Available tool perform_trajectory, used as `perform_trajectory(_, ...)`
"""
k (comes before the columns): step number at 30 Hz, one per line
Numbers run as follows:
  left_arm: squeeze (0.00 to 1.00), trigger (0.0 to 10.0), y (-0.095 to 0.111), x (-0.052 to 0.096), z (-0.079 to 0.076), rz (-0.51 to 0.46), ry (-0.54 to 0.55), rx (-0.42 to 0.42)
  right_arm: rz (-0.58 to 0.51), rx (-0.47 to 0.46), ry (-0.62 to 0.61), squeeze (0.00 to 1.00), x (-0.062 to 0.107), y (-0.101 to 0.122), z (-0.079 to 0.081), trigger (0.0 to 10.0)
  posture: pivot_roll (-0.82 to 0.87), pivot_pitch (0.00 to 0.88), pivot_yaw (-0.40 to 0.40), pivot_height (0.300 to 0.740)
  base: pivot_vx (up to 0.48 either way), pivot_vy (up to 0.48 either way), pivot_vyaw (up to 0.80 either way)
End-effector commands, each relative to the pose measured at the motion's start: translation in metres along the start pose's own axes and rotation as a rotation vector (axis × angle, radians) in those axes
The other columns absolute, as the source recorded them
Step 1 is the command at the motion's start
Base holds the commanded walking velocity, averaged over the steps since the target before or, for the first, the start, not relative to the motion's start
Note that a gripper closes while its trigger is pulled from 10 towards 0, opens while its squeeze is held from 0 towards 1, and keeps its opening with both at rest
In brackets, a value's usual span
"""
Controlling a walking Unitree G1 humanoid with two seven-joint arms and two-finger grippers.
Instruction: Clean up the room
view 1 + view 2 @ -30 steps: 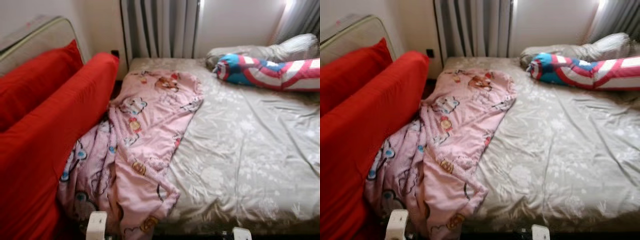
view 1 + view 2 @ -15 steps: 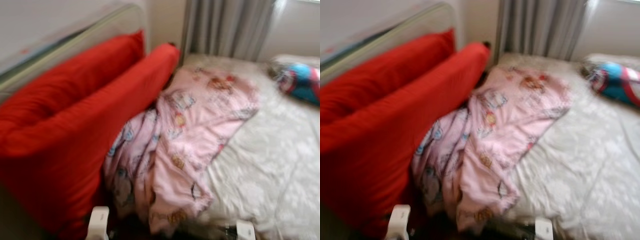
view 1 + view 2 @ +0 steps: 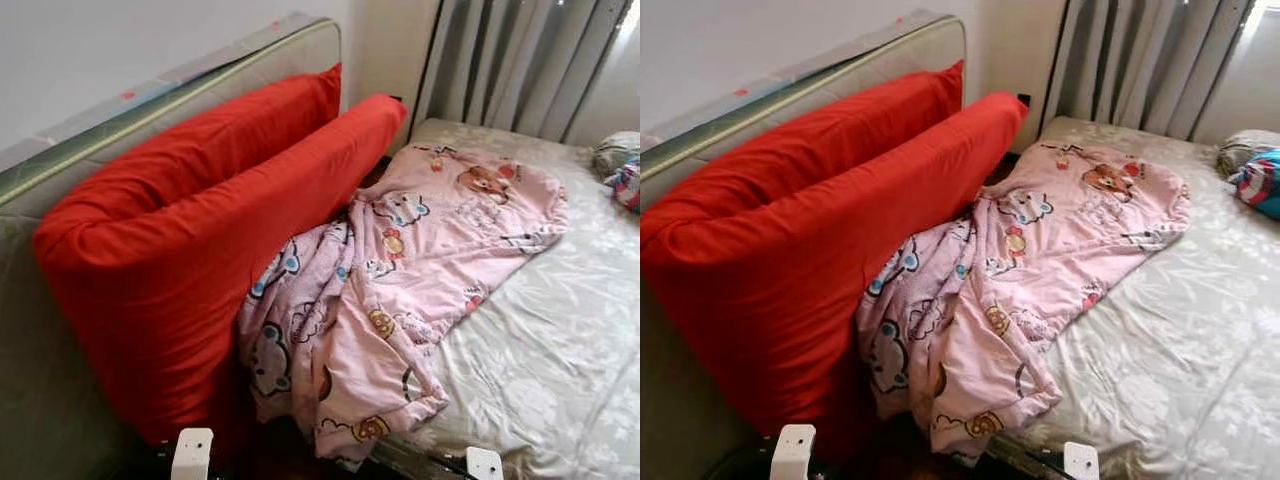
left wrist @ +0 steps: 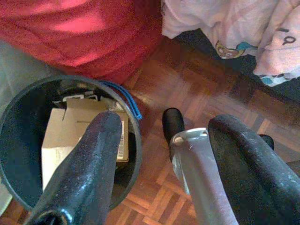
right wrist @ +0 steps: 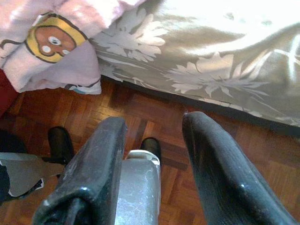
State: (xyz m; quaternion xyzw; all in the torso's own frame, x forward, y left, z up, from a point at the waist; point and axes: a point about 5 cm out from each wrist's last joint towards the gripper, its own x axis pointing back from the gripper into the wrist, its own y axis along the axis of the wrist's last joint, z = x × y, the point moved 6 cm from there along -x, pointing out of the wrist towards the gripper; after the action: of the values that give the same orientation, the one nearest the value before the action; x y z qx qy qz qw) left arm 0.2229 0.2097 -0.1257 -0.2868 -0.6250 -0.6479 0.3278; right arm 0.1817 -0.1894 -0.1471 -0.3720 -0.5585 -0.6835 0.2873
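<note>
Grey striped curtains (image 3: 520, 65) hang behind the bed (image 3: 560, 340), whose grey floral sheet carries a crumpled pink cartoon blanket (image 3: 400, 290) along its left side, the blanket's lower end spilling over the edge toward the parquet floor (image 4: 197, 93) and pressing against one long red folded cushion that leans on an upright mattress (image 3: 150, 100). My left gripper (image 4: 164, 154) hangs low with its fingers spread wide and empty above a dark bin (image 4: 28, 117) holding a cardboard box (image 4: 70, 136), and my right gripper (image 5: 154, 164) hangs equally wide and empty over the floor just beside the bed's edge.
</note>
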Motion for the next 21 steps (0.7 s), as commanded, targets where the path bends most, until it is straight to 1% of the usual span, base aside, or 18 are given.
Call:
perform_trajectory(1,0.00,10.0,0.001,0.000,0.002,-0.004,-0.001,0.004,0.009,-0.012,-0.005,0.00,0.000,-0.002,-0.003,10.0,-0.04,0.024,-0.014,0.740,0.000,0.000,0.00)
perform_trajectory(3,0.00,10.0,0.001,0.000,0.002,-0.005,-0.001,0.002,0.002,-0.014,-0.009,0.00,0.001,0.000,-0.009,10.0,-0.04,0.023,-0.015,0.740,0.000,0.000,0.00)
perform_trajectory(6,0.00,10.0,0.003,0.000,0.002,-0.015,0.001,-0.008,-0.006,-0.009,0.000,0.00,0.003,-0.003,-0.013,10.0,-0.04,0.023,-0.015,0.740,0.000,-0.085,0.00)
perform_trajectory(13,0.00,10.0,0.002,0.000,0.002,-0.017,0.001,-0.004,-0.019,0.021,0.016,0.00,0.003,-0.001,-0.010,10.0,-0.04,0.020,-0.016,0.740,0.000,-0.314,0.00)
perform_trajectory(16,0.00,10.0,0.002,0.000,0.001,-0.019,0.001,0.002,-0.020,0.029,0.021,0.00,0.003,0.000,-0.008,10.0,-0.04,0.012,-0.016,0.740,0.000,-0.284,0.54)
perform_trajectory(17,0.00,10.0,0.002,0.000,0.001,-0.021,0.001,0.008,-0.026,0.030,0.031,0.00,-0.001,0.008,0.003,10.0,-0.04,0.008,-0.017,0.740,0.000,0.000,0.66)
perform_trajectory(18,0.00,10.0,0.002,0.001,0.001,-0.023,0.001,0.013,-0.030,0.030,0.036,0.00,-0.002,0.012,0.009,10.0,-0.04,0.008,-0.017,0.740,0.000,0.000,0.00)
perform_trajectory(19,0.00,10.0,0.002,0.001,0.001,-0.025,0.002,0.015,-0.032,0.030,0.039,0.00,-0.003,0.014,0.012,10.0,-0.04,0.008,-0.017,0.740,0.000,0.000,0.00)
perform_trajectory(21,0.00,10.0,0.003,0.001,0.000,-0.034,-0.005,0.028,-0.039,0.031,0.043,0.00,-0.004,0.019,0.013,10.0,-0.04,0.001,-0.019,0.740,0.000,0.000,0.00)
